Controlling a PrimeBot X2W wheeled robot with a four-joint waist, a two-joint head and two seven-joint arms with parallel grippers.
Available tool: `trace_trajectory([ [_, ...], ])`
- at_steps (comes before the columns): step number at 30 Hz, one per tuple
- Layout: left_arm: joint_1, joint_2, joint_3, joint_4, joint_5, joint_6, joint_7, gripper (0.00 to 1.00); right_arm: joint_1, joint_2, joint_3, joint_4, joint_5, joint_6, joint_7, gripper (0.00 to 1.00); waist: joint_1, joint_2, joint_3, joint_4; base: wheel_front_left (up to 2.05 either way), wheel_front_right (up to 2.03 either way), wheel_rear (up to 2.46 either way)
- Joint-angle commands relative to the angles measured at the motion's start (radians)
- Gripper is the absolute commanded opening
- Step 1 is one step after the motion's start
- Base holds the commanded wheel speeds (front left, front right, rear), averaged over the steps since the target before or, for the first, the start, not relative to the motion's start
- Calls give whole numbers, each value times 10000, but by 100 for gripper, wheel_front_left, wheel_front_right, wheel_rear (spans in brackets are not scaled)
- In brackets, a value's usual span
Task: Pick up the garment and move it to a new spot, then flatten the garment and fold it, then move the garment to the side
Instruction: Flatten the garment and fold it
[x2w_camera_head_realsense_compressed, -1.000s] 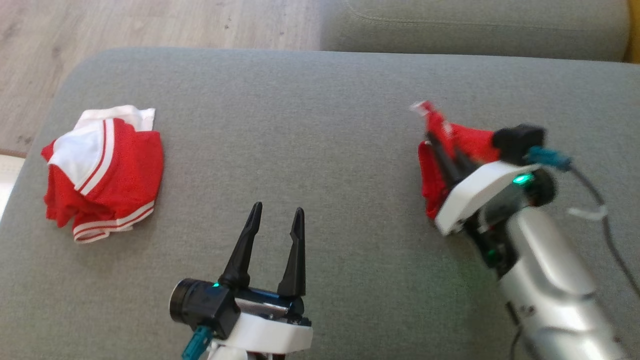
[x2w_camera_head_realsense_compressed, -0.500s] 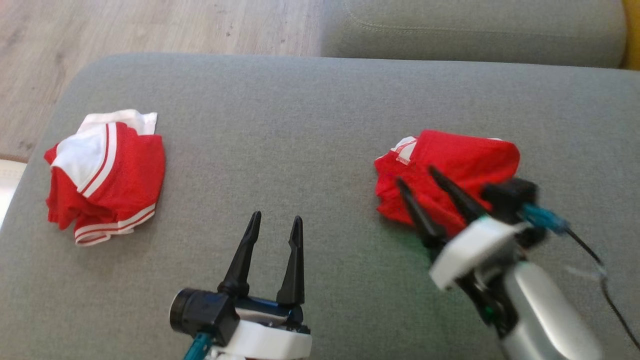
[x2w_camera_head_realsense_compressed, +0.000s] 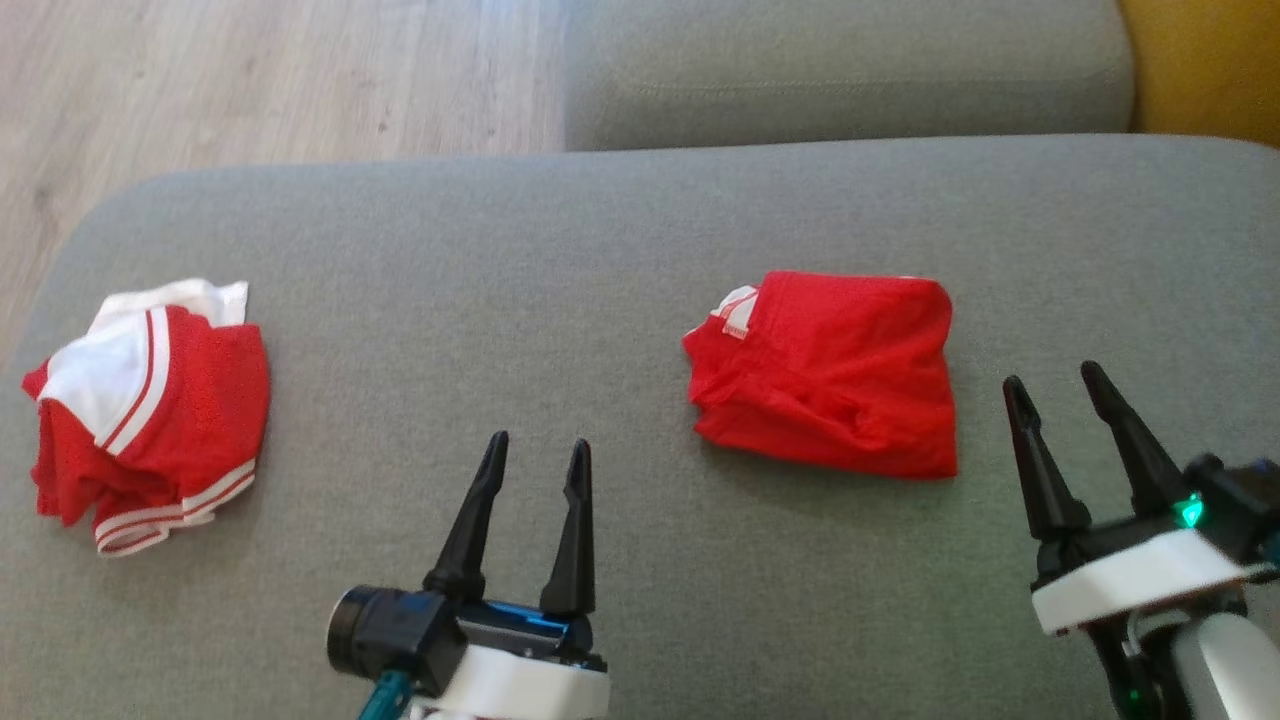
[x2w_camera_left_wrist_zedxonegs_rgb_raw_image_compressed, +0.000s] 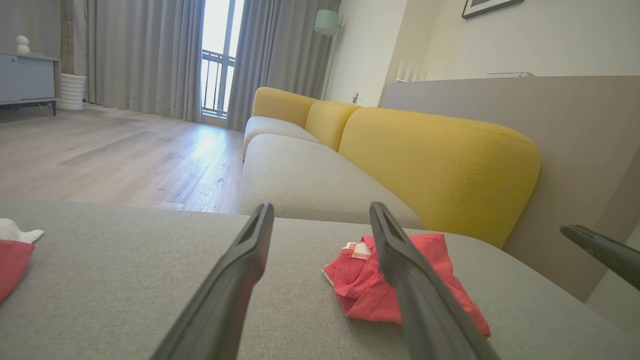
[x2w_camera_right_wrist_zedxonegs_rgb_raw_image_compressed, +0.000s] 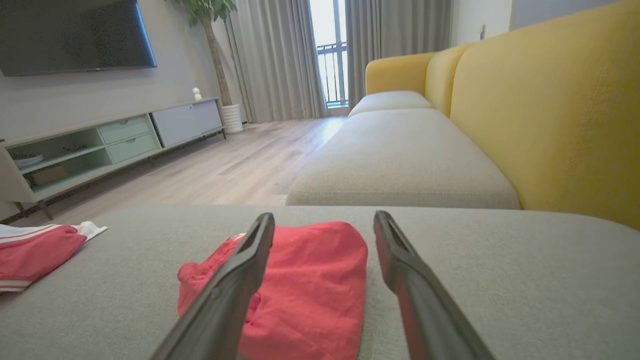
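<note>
The red garment (x2w_camera_head_realsense_compressed: 820, 375) lies loosely folded on the grey sofa cushion (x2w_camera_head_realsense_compressed: 600, 230), right of centre, with a white label at its upper left corner. My right gripper (x2w_camera_head_realsense_compressed: 1051, 377) stands open just to its right and nearer, fingers apart and empty. In the right wrist view the garment (x2w_camera_right_wrist_zedxonegs_rgb_raw_image_compressed: 310, 280) lies between and beyond the open right gripper (x2w_camera_right_wrist_zedxonegs_rgb_raw_image_compressed: 324, 215). My left gripper (x2w_camera_head_realsense_compressed: 539, 443) is open and empty at the lower middle, left of the garment. The left wrist view shows the garment (x2w_camera_left_wrist_zedxonegs_rgb_raw_image_compressed: 360, 285) behind the left gripper (x2w_camera_left_wrist_zedxonegs_rgb_raw_image_compressed: 321, 206).
A second red and white garment (x2w_camera_head_realsense_compressed: 150, 410) lies bunched at the cushion's left end, near the edge. Beyond the cushion are wooden floor (x2w_camera_head_realsense_compressed: 250, 80), another grey cushion (x2w_camera_head_realsense_compressed: 840, 70) and the yellow backrest (x2w_camera_right_wrist_zedxonegs_rgb_raw_image_compressed: 550, 100) on the right.
My right gripper opened and let go of the red garment, then drew back toward the lower right. The garment now lies flat on the cushion. The head camera has also shifted.
</note>
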Motion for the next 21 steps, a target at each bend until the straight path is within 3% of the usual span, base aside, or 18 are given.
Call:
trace_trajectory([
  [1, 7, -28, 405, -256, 90, 1, -95, 100, 108, -240, 141, -218, -55, -9, -381, 100, -1, 0, -231, -155, 0, 0, 0],
  [8, 809, -28, 886, -403, 186, 255, -95, 100, 681, -216, 201, 242, 29, -9, -1356, 100, -1, 0, -774, -374, 0, 0, 0],
  [21, 2006, -28, 1569, -648, 616, 315, -95, 100, 1568, 460, -256, 417, -343, -9, -1481, 100, -1, 0, -1234, -138, 0, 0, 0],
])
